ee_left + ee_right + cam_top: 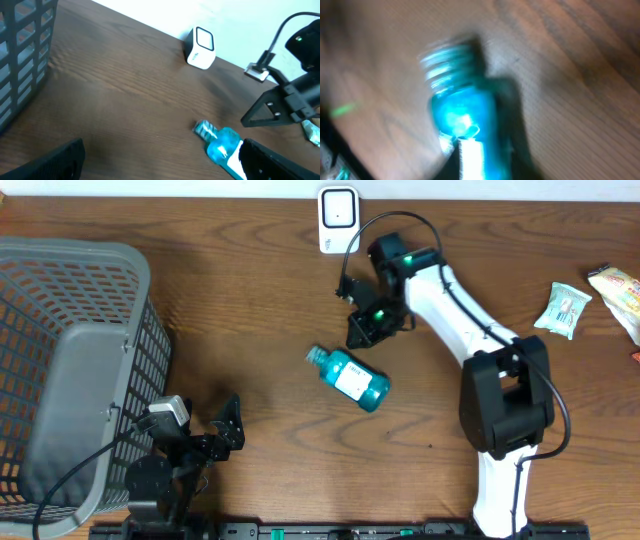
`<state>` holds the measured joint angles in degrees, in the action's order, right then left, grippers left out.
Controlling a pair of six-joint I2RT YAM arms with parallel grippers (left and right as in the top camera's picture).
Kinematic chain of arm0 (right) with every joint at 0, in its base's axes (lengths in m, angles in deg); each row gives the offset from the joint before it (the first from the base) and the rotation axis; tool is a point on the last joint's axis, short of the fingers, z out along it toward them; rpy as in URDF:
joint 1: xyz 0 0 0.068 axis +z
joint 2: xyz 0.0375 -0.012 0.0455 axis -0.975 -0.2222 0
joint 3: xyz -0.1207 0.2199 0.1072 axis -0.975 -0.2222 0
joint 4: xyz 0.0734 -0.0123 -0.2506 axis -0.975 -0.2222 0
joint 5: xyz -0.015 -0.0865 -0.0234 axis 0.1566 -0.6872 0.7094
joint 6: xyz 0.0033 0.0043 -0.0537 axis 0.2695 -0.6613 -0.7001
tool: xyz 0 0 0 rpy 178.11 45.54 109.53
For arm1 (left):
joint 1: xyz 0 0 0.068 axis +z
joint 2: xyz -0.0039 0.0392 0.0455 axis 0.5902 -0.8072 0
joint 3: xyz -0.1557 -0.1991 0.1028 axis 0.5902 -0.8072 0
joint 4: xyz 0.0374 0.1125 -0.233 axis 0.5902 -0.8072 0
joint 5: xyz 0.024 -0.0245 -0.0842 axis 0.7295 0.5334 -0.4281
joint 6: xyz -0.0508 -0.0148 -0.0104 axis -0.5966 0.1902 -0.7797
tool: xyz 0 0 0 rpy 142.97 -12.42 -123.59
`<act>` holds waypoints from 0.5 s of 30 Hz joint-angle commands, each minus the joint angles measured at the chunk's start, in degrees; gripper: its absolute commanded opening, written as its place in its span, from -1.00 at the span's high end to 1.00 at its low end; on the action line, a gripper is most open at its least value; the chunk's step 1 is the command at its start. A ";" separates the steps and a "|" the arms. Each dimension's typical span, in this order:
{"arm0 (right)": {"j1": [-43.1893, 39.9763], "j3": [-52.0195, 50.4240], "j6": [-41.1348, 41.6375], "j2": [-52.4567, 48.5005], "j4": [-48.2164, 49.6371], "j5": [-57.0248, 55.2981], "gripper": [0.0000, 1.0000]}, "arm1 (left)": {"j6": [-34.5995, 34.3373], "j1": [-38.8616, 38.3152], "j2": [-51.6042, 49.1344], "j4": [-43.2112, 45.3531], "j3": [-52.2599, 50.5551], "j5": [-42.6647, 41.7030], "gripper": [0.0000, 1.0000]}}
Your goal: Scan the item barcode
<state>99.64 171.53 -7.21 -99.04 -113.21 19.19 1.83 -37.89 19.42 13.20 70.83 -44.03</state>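
Note:
A blue bottle (348,378) with a white label lies on its side on the wooden table, cap toward the upper left. The left wrist view has it low at the right (222,145), and it fills the blurred right wrist view (465,120). A white scanner (338,220) stands at the back edge (201,47). My right gripper (356,337) hangs just behind the bottle and apart from it; its fingers meet in a point (243,121), shut on nothing. My left gripper (232,430) rests near the front left, its fingers (60,160) wide open and empty.
A grey plastic basket (70,370) takes up the left side (25,45). Snack packets (565,308) lie at the far right edge, one of them showing at the right edge of the left wrist view (312,132). The right arm's base (505,405) stands at the front right.

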 commanded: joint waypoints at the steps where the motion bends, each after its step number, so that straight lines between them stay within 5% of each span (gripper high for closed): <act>1: 4.15 -3.34 7.41 0.04 2.78 -6.45 0.72 | -0.72 -0.24 0.15 -0.11 0.09 -0.72 -0.96; 6: 7.74 -5.99 9.99 0.04 5.62 -15.19 0.21 | -0.74 -0.24 0.15 -0.11 0.09 -0.70 -0.96; 12: 8.22 -3.02 3.34 0.22 5.40 -12.92 -0.98 | -0.72 -0.24 0.15 -0.11 0.09 -0.70 -0.96; 15: 7.45 -2.58 -8.61 0.22 2.67 -8.09 -0.98 | -0.74 -0.24 0.15 -0.11 0.09 -0.70 -0.96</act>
<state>107.86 167.34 -5.05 -99.04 -109.32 7.61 1.83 -37.89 19.42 13.20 70.83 -44.03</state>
